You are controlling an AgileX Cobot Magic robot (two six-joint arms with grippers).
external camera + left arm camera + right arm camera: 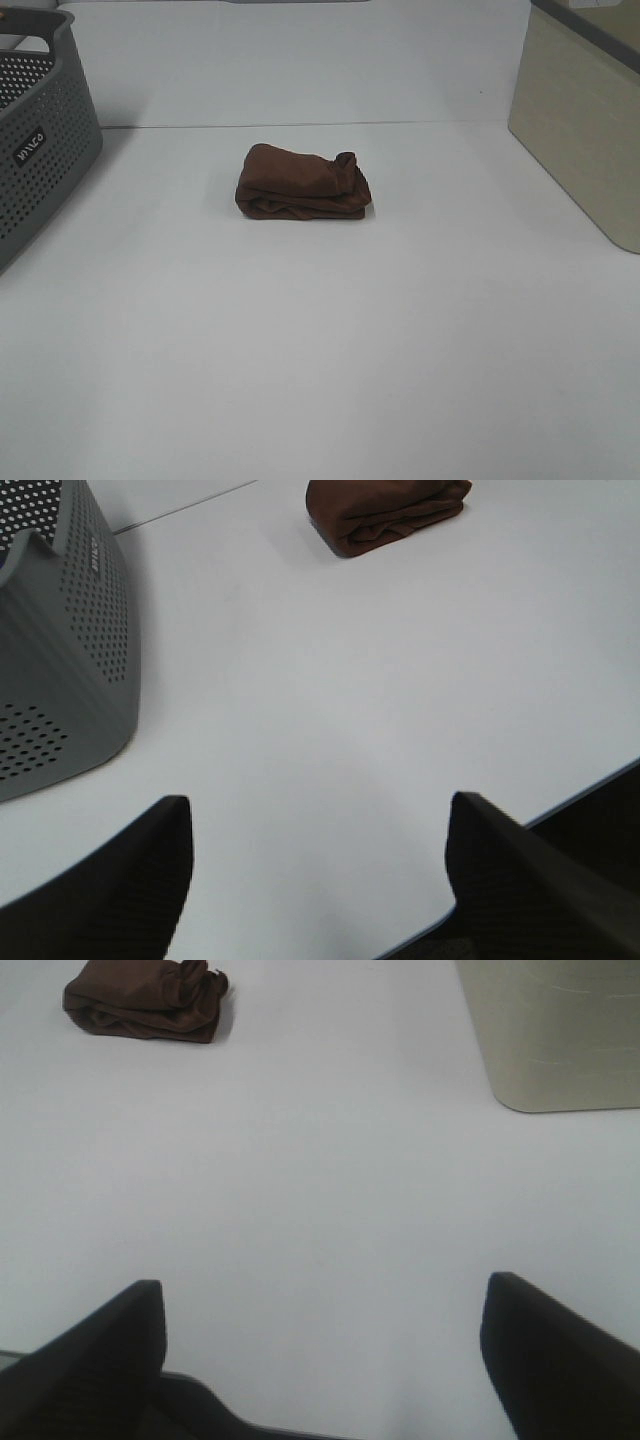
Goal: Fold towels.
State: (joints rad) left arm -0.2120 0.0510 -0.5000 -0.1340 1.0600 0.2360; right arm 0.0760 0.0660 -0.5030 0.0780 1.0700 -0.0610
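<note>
Claws first: my left claw (318, 865) is spread wide and holds nothing, and my right claw (322, 1350) is spread wide and empty too. Both hang high over the near edge of the white surface (320, 360), well apart from the towel (304, 182). The brown towel sits in the middle of the surface, already bunched into a small thick bundle with layers showing on its side. A gray basket (40, 130) stands off to the left and a tan bin (585, 120) to the right. I think the folding is about done. One end looks lumpy, so next I might reach out and tidy it.
</note>
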